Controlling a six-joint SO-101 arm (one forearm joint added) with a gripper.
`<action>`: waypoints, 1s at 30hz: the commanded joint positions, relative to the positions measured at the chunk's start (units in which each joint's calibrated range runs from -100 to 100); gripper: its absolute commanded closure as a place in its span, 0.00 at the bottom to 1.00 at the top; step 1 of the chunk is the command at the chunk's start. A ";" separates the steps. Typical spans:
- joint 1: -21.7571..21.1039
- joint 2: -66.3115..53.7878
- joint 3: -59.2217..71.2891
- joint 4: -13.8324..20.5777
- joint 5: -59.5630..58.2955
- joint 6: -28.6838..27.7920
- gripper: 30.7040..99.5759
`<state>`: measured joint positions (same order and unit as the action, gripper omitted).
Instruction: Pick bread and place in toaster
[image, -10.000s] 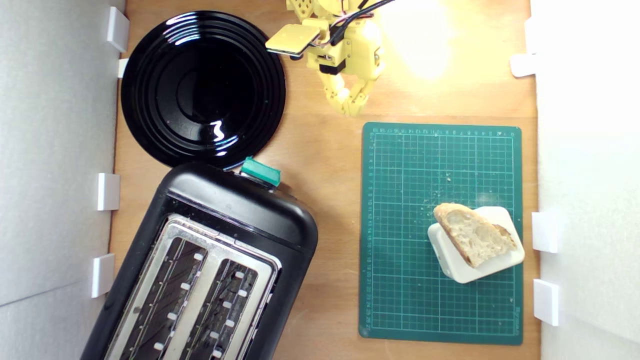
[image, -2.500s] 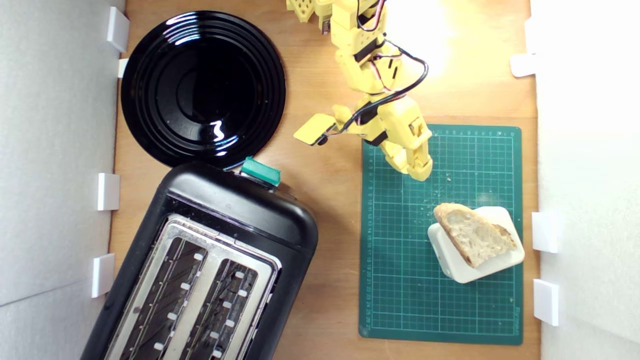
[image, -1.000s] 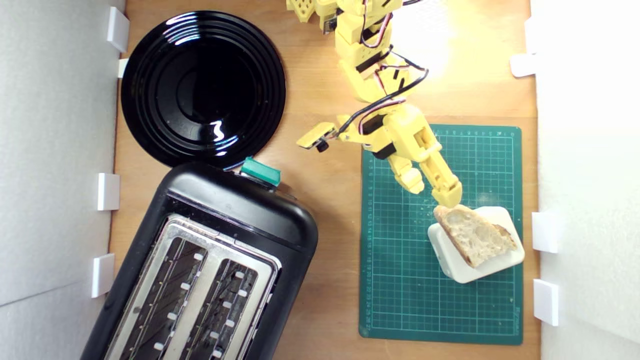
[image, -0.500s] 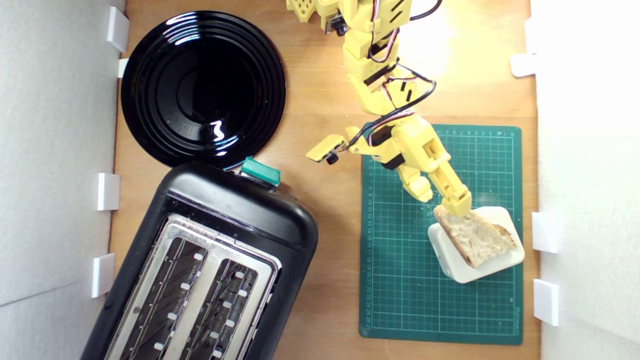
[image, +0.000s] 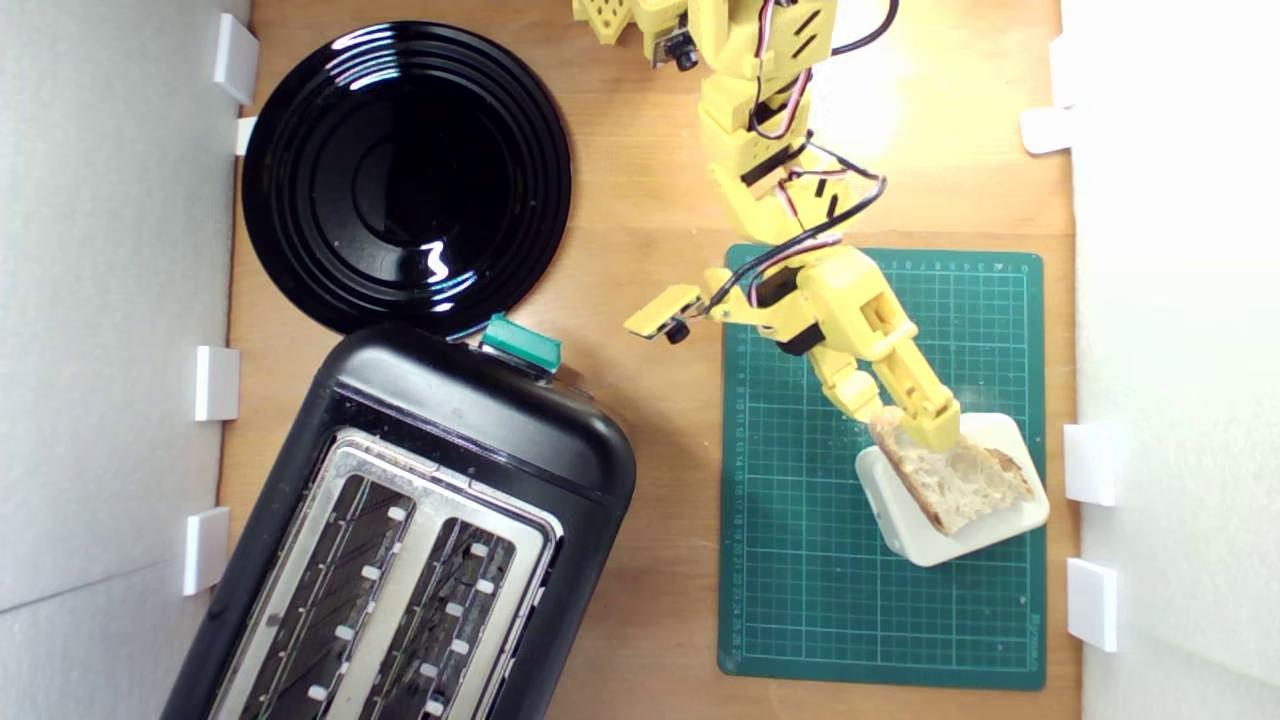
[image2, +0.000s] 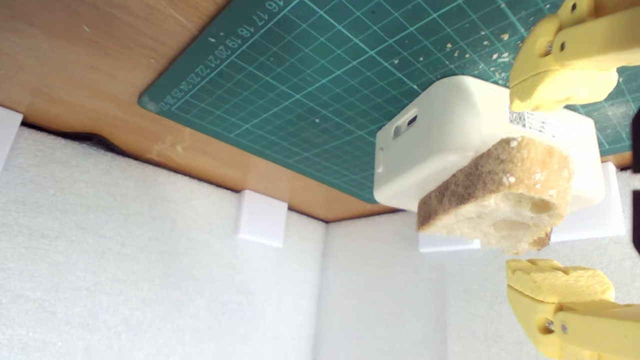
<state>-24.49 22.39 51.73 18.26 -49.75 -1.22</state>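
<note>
Exterior view, left to right: black plate (image: 405, 178) and black two-slot toaster (image: 420, 530) with both slots empty, then bare wooden surface (image: 660, 480), then green cutting mat (image: 800, 580) carrying a white plastic block (image: 930, 540) with the bread (image: 955, 480) lying on top. Gripper (image: 905, 420) sits at the bread's near end with fingers (image2: 557, 87) spread, one on each side of the slice and not closed on it, so by my reading the grasp, lift and transfer all remain. Path across to the toaster looks unobstructed; the green lever knob (image: 520, 342) stands nearest it.
</note>
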 joint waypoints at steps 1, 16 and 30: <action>-0.82 -0.17 -3.75 -0.40 -1.79 0.30 0.09; -2.91 3.16 -8.20 -2.12 -1.70 2.13 0.09; -2.99 4.24 -10.02 -4.12 -1.70 2.24 0.20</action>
<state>-26.59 27.34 44.43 14.62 -49.75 0.70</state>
